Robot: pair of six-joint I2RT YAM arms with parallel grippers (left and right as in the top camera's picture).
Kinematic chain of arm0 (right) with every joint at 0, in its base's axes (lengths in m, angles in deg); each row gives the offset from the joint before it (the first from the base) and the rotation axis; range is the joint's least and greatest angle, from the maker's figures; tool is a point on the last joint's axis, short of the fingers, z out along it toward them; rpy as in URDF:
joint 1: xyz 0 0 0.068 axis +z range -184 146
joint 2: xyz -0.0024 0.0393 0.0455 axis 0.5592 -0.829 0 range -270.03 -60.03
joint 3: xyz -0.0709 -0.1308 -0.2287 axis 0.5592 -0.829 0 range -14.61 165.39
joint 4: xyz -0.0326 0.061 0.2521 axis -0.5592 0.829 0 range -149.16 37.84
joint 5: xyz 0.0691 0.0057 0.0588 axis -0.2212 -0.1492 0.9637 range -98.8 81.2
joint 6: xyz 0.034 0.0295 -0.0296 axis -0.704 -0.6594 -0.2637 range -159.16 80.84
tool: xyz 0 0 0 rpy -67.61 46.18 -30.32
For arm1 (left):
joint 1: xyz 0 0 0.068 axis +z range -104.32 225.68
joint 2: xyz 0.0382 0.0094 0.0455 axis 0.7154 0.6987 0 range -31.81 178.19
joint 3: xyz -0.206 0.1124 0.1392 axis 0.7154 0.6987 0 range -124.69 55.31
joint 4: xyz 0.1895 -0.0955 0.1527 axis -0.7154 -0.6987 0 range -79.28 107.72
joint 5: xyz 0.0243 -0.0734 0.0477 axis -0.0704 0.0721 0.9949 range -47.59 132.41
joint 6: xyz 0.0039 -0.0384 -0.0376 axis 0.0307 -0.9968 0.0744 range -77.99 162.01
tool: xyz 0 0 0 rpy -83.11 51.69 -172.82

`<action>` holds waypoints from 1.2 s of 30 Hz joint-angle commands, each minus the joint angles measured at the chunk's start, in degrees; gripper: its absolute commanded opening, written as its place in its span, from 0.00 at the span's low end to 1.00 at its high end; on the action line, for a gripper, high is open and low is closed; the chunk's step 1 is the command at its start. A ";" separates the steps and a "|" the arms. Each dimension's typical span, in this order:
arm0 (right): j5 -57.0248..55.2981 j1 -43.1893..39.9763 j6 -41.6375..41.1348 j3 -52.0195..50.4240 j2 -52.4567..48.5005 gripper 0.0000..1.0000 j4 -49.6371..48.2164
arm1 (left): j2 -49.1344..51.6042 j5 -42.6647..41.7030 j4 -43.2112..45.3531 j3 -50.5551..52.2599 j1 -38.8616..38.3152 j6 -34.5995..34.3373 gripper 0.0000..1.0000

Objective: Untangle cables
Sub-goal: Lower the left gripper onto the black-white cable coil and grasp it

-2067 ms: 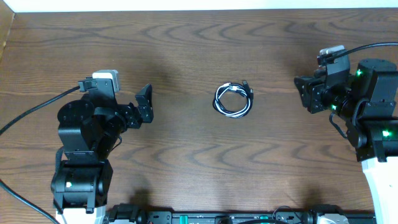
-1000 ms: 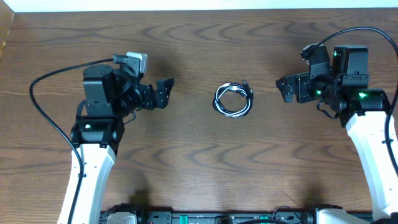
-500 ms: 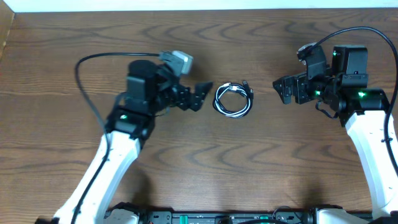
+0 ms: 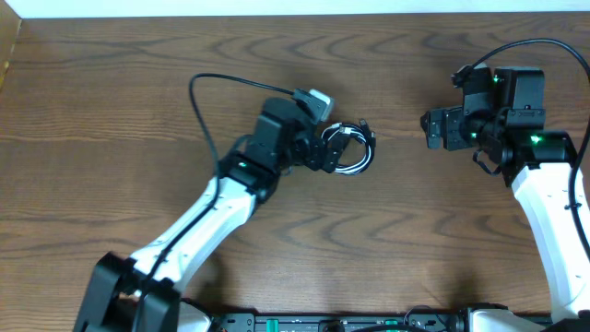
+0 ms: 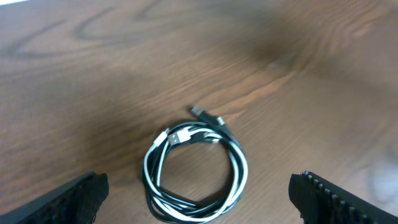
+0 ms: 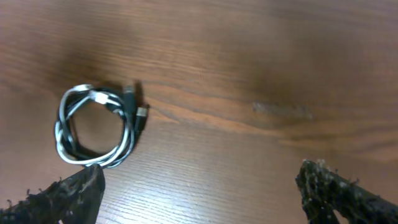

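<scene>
Step in hand: approach for the first grasp. No untangling has started.

Cables (image 4: 347, 148): the black and white cords lie wound together in one small flat ring near mid-bench (image 4: 138, 55). The plugs (image 5: 205, 115) are bunched at one side of the ring, and no loose strand runs outward. The ring rests flat on the wood and nothing touches it.

Left tool (image 5: 199, 180): jaws spread wide, holding nothing. Overhead shows it over the left edge of the ring. Its wrist view puts the ring between the two jaws and slightly ahead of them. The tool is still well above the bench.

Right tool (image 4: 428, 129): jaws also spread wide, holding nothing. It hangs well apart from the ring, off to the right. Its wrist view shows the ring in the far left of the frame, outside the jaws.

Judgement on the next move:
- The left tool needs to drop and close on one side of the ring, pinning or lifting it.
- The right tool then needs to travel in and take a plug end, which is the only free handle.
- The cords are thin and lie flat, so a pinch must go low, close to the wood. Closing across the whole bundle would hold both colours at once and separate nothing.
</scene>
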 commanded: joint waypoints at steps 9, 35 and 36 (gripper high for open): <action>-3.23 -0.15 -3.93 0.96 -4.13 0.89 1.01 | 8.55 14.99 3.39 -1.53 -4.17 -3.76 0.98; -1.92 -0.04 -3.91 0.94 -4.83 0.86 4.02 | 16.65 19.41 6.29 -1.53 -4.28 -3.74 0.96; -1.90 -0.07 -3.91 0.94 -4.83 0.86 4.02 | 16.94 18.67 6.05 -1.53 -4.28 -3.74 0.96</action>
